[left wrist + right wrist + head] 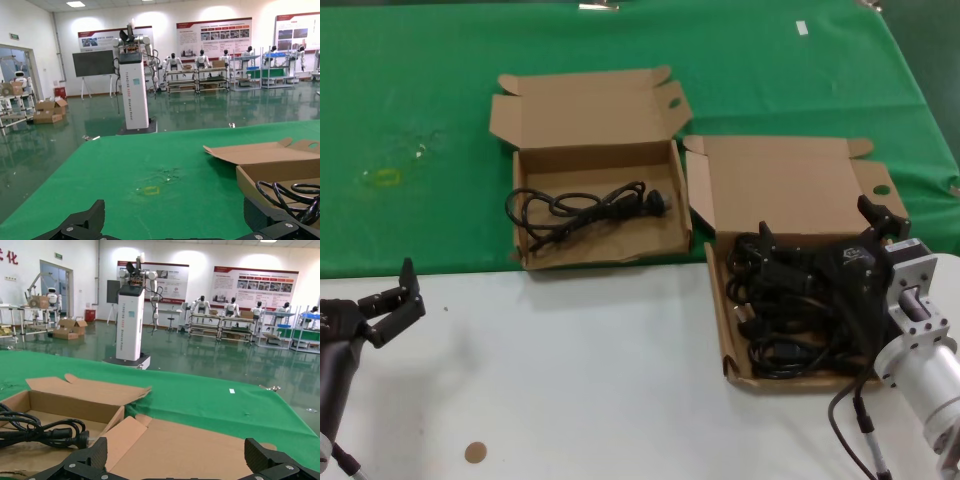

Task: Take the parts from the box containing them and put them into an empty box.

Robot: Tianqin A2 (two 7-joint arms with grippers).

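The shallow source box (724, 330) lies at the right, its lid (790, 185) open, with a pile of black power cords (785, 305) in it. My right gripper (823, 230) hangs open and empty just above that pile; in the right wrist view its gripper (180, 460) faces the lid (190, 450). The other box (525, 250) at centre-left holds one cord (585, 208); this box (75, 407) and cord (45, 432) also show in the right wrist view. My left gripper (390, 300) is open and empty at the near left, over the white table.
A green cloth (420, 100) covers the far half of the table and white tabletop (580, 370) the near half. A small brown disc (474, 452) lies near the front edge. A yellow mark (385, 178) is on the cloth at the left.
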